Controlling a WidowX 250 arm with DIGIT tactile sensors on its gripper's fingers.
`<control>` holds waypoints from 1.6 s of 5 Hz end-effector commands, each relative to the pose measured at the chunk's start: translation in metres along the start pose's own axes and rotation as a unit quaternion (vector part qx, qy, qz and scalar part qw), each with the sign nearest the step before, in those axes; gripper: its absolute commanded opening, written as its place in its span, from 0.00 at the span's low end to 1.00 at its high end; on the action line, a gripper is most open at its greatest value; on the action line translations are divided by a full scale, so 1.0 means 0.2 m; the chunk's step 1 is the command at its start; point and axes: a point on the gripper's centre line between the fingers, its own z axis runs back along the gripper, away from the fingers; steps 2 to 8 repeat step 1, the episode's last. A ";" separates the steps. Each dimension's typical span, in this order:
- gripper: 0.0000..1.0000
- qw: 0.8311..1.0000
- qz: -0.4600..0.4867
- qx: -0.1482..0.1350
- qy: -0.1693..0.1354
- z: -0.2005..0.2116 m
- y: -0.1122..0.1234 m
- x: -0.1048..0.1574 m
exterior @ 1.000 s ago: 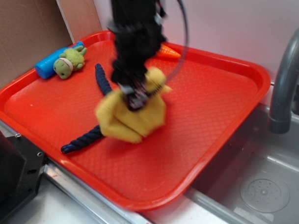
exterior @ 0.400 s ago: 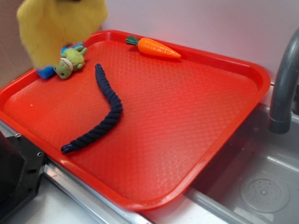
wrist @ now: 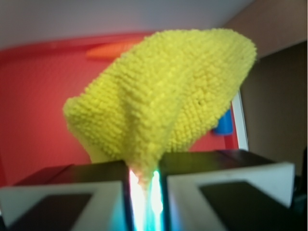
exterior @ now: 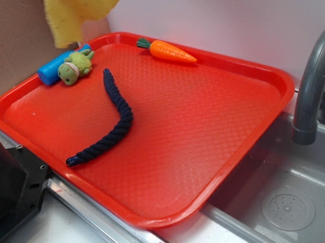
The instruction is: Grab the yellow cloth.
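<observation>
Above the tray's far left corner, the exterior view shows the yellow cloth (exterior: 76,15) hanging clear of the red tray (exterior: 267,75), over the green frog (exterior: 74,66); the pincer itself is out of frame. A moment earlier the cloth hung lower, nearer that toy.

From the wrist, the pincer (wrist: 143,185) is clamped on a pinched fold, the cloth spreading straight ahead of its fingers (wrist: 62,195).

A red tray (exterior: 248,129) carries a navy rope (exterior: 115,119) near its middle; a frog (exterior: 75,66), blue tube (exterior: 51,68) and carrot (exterior: 168,51) are set behind the rope.
</observation>
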 end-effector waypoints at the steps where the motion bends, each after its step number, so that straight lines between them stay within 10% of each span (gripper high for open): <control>1: 0.00 1.000 0.006 -0.012 -0.015 -0.01 -0.08 0.02; 8: 0.00 1.000 0.006 -0.012 -0.015 -0.01 -0.08 0.02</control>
